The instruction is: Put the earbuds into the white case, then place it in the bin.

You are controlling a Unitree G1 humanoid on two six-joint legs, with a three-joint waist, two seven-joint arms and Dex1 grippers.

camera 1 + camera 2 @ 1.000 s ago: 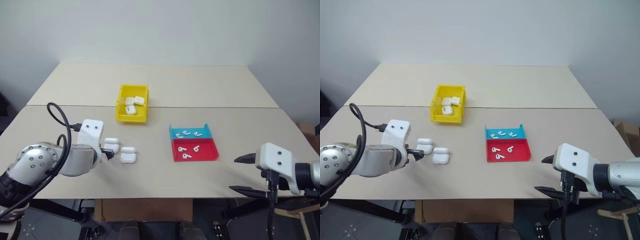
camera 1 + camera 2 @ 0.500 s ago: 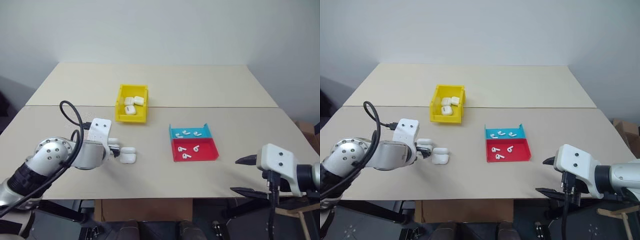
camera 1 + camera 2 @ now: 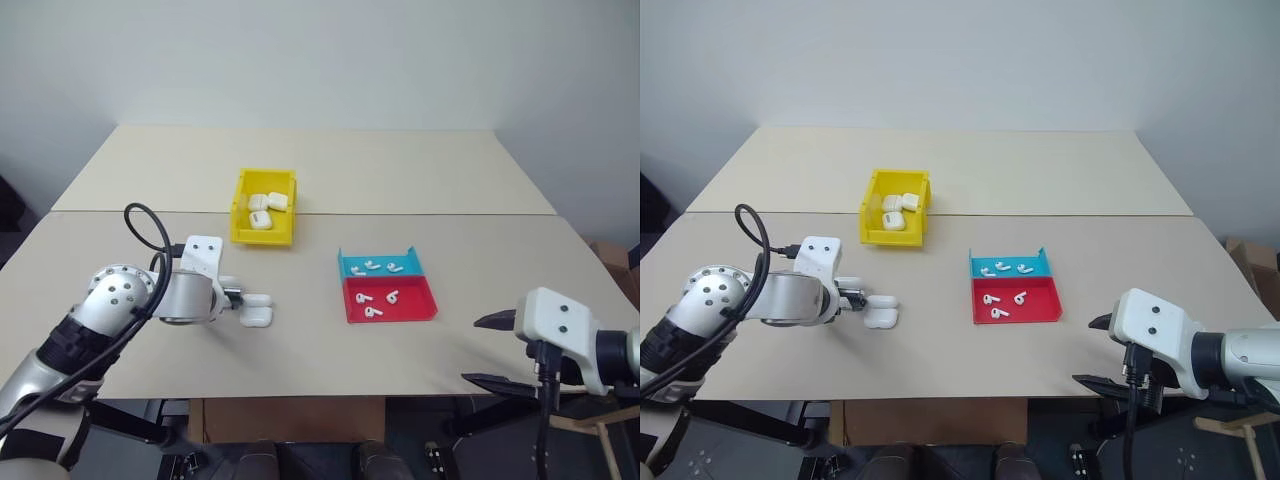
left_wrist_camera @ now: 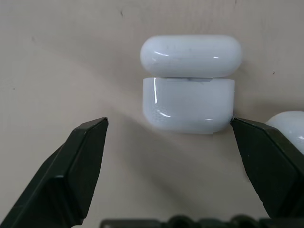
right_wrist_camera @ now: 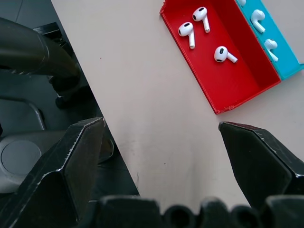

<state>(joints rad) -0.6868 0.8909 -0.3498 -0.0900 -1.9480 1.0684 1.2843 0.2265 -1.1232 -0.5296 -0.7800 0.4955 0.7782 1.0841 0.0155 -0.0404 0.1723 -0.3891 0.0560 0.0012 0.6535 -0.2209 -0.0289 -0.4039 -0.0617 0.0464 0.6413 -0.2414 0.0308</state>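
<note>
On the table (image 3: 330, 350) a second case (image 3: 257, 315) lay just beside the target case (image 4: 189, 84), crowding one finger (image 4: 268, 166) of the left gripper (image 3: 232, 296). The yellow bin (image 3: 264, 206) held more cases; earbuds (image 5: 192, 29) sat in the red-teal tray (image 3: 390, 300). The case lay between wide-open jaws, nearer one finger. The right gripper (image 3: 495, 350) hung open past the edge

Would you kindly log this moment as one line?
left pincer: open at white case | right pincer: open, idle | earbuds: in tray
</note>
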